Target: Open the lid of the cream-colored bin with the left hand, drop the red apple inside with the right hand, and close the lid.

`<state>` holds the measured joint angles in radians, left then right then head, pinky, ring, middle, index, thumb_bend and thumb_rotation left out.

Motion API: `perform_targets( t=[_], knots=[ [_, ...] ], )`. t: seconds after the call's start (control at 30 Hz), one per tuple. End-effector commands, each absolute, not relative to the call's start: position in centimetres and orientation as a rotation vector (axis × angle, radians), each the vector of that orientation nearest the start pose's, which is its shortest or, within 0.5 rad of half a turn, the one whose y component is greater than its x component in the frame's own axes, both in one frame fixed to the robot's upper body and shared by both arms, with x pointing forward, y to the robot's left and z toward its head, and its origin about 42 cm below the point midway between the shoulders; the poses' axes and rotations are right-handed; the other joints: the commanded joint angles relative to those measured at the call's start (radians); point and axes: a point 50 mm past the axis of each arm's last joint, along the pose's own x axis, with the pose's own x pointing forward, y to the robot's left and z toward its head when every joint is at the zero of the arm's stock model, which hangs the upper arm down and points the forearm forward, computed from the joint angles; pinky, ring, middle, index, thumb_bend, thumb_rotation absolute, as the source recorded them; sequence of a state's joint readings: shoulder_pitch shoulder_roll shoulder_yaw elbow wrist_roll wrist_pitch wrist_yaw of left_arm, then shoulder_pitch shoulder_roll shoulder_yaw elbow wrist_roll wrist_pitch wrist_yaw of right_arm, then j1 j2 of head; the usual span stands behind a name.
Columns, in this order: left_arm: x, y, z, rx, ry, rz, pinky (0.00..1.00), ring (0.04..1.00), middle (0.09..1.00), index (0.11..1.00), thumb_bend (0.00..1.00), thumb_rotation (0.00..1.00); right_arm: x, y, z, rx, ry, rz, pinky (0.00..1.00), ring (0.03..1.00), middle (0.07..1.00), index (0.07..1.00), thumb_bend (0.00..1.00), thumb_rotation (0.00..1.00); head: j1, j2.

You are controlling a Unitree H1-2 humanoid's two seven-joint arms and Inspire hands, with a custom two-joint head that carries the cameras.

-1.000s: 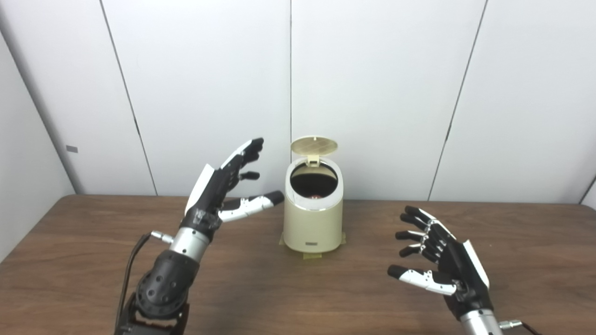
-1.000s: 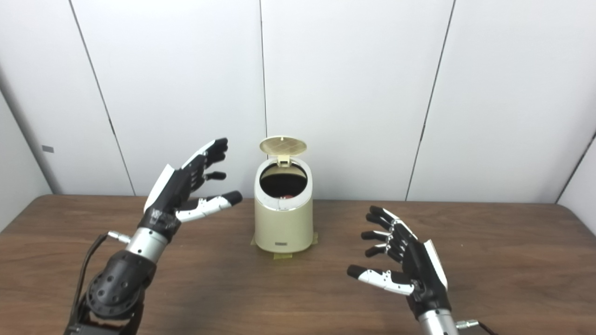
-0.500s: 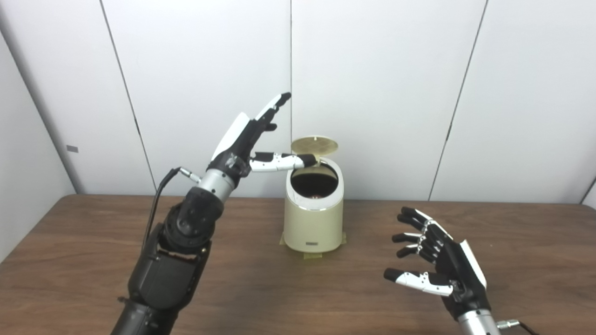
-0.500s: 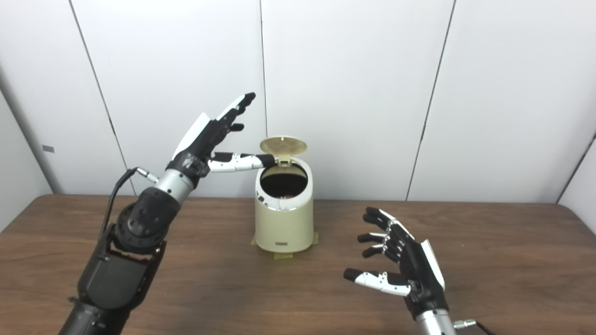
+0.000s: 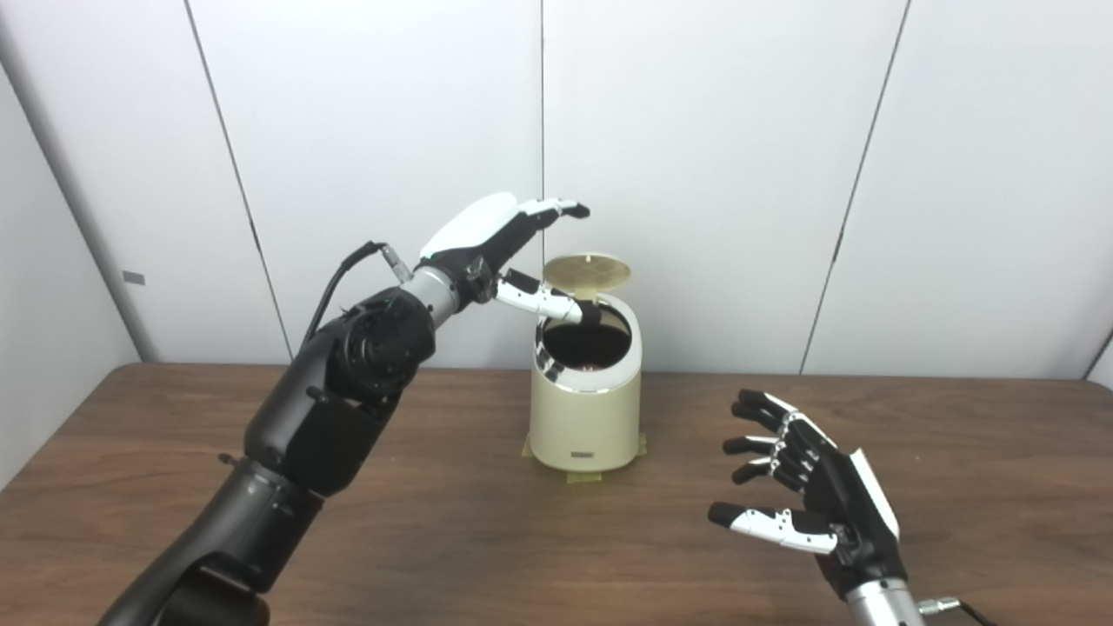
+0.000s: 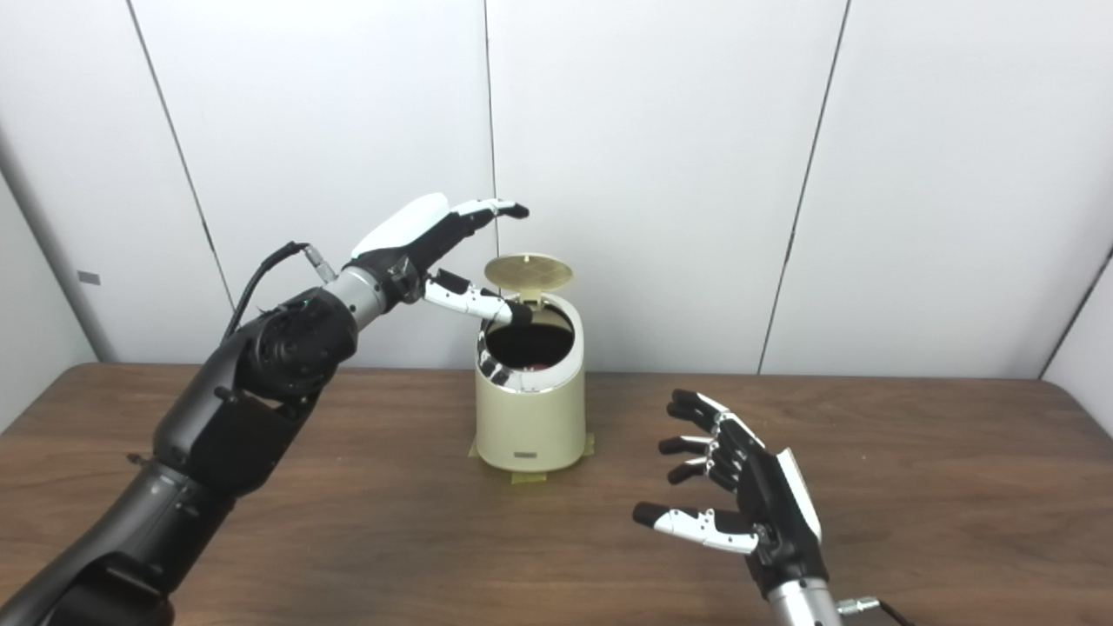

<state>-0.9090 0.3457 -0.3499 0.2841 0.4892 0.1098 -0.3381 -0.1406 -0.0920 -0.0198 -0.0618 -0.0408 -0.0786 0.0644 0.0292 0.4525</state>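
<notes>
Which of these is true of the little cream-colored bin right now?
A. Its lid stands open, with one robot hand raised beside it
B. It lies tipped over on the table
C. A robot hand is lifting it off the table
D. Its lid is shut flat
A: the lid stands up behind the cream-colored bin's dark opening, and the left hand is raised beside it.

Pale panelled walls (image 5: 713, 174) with dark seams behind a brown wood-grain table (image 5: 487, 539).
</notes>
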Motion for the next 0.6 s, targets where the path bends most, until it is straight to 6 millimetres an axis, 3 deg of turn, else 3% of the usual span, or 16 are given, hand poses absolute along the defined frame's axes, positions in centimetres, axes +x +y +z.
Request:
perform_targets(
  t=[0.0,0.1,0.23,0.57],
  knots=[
    [50.1,16.2,38.5,1.147,-0.453,-0.408,0.88,0.967,0.926,0.886,1.0,0.46,33.3,-22.7,18.3,-0.142,-0.367,0.073,0.5,0.653,0.798,0.791,0.74,0.16,-0.001,0.0],
    [49.9,16.2,38.1,1.182,-0.421,-0.426,0.86,0.957,0.902,0.877,1.0,0.45,33.3,-22.6,18.3,-0.147,-0.364,0.072,0.51,0.657,0.801,0.792,0.73,0.16,-0.003,0.001],
    [49.7,16.4,37.7,1.253,-0.407,-0.447,0.99,0.998,0.892,0.869,1.0,0.44,33.3,-22.5,18.3,-0.156,-0.363,0.075,0.49,0.653,0.801,0.792,0.72,0.17,-0.003,0.0],
    [49.4,16.5,37.5,1.307,-0.416,-0.488,1.0,1.0,0.87,0.847,1.0,0.43,33.2,-21.9,18.3,-0.163,-0.335,0.077,0.49,0.644,0.807,0.79,0.71,0.21,-0.006,0.005]
  ],
)
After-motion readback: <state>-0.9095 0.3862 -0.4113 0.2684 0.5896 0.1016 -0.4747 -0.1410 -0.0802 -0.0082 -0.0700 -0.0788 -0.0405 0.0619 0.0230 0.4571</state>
